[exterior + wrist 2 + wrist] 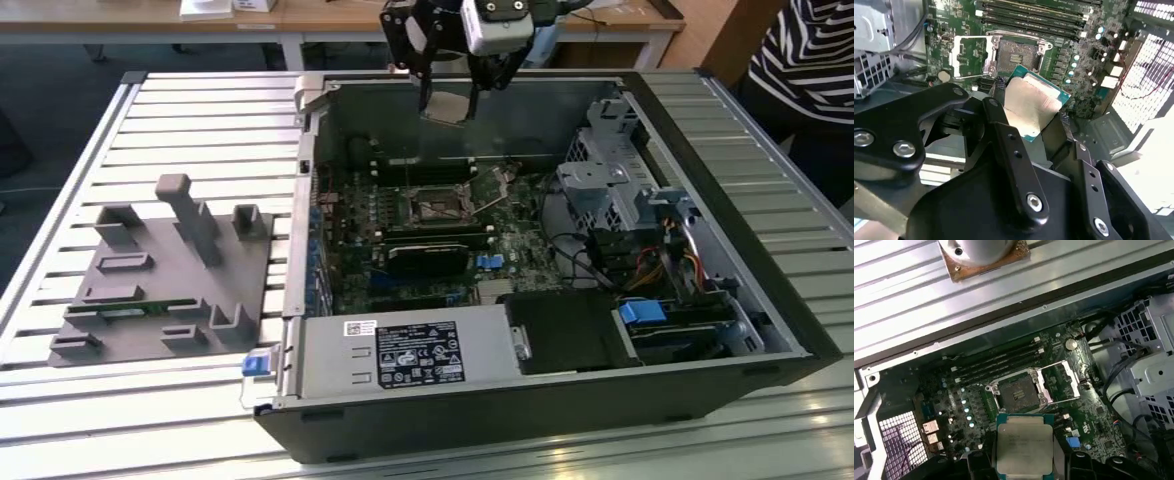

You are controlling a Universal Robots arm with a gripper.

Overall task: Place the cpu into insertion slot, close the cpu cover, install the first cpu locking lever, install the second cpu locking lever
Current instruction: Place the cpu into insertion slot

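Observation:
My gripper [449,98] hangs over the far wall of the open computer case [694,150], shut on the cpu [445,106]. In both wrist views the cpu [1029,107] [1024,445] is a square silver-topped chip with a green edge, pinched on two opposite sides by the black fingers [1004,130]. The insertion slot [1016,392] [1016,55] lies open and bare on the green motherboard, well below the chip. The cpu cover [1063,382] [970,56] is swung open and rests beside the slot. In the exterior view the slot [434,208] sits mid-board.
Long memory slots [999,362] run beside the socket. A black block [430,258] and the power supply [400,355] fill the near end of the case, a drive cage [607,190] the exterior view's right. A grey fixture [167,270] stands on the slatted table. A striped sleeve [807,50] is at the far right.

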